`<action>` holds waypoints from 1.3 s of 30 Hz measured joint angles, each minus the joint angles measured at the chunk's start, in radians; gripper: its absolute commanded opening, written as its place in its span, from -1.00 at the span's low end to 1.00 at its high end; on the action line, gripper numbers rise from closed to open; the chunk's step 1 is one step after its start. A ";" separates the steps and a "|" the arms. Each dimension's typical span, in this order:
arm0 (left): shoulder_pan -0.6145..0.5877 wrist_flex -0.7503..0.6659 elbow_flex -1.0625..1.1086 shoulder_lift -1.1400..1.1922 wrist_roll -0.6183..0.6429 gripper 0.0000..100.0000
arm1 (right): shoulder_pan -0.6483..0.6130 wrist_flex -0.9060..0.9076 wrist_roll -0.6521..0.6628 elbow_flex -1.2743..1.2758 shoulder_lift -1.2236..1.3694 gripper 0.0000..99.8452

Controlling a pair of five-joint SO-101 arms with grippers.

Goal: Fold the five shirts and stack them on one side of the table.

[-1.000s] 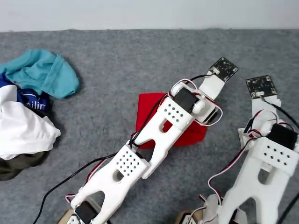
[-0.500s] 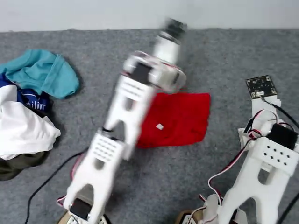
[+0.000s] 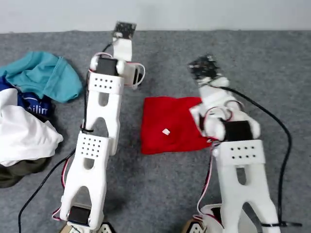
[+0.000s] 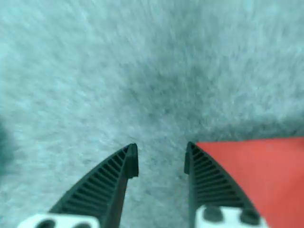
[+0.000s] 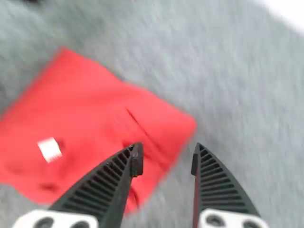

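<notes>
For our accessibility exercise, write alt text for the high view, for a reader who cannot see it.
A folded red shirt lies mid-table on grey carpet, the left arm beside it and the right arm over its opposite edge. Unfolded shirts, teal, blue, white and dark, sit heaped at the picture's left edge.

a grey carpet-like covering spreads across the whole work surface, with a short, fuzzy, mottled pile of lighter and darker grey flecks. it lies flat, with no visible seams or folds. in the high view its far edge runs in a straight line from side to side and meets a plain white wall, which shows as a narrow, unmarked band. in both wrist views the same grey pile forms the ground, close up and blurred.
</notes>
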 measured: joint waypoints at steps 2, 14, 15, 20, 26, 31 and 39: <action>0.018 0.000 0.000 0.037 0.000 -0.67 | -0.035 -0.055 0.000 0.000 0.046 -0.63; 0.028 0.000 0.000 0.112 0.000 -0.67 | -0.143 -0.272 -0.005 -0.078 0.565 -0.63; 0.028 0.000 0.000 0.114 0.000 -0.67 | -0.141 -0.275 -0.005 -0.110 0.603 -0.63; 0.028 0.000 0.000 0.129 0.000 -0.67 | -0.138 -0.275 -0.005 -0.239 0.766 -0.63; 0.028 0.000 0.000 0.129 0.000 -0.67 | -0.143 -0.270 -0.005 -0.259 0.848 -0.63; 0.028 0.000 0.000 0.129 0.000 -0.67 | -0.143 -0.186 0.037 -0.261 0.850 -0.63; 0.032 0.000 0.002 0.078 0.000 -0.67 | -0.143 -0.098 0.104 -0.272 0.852 -0.63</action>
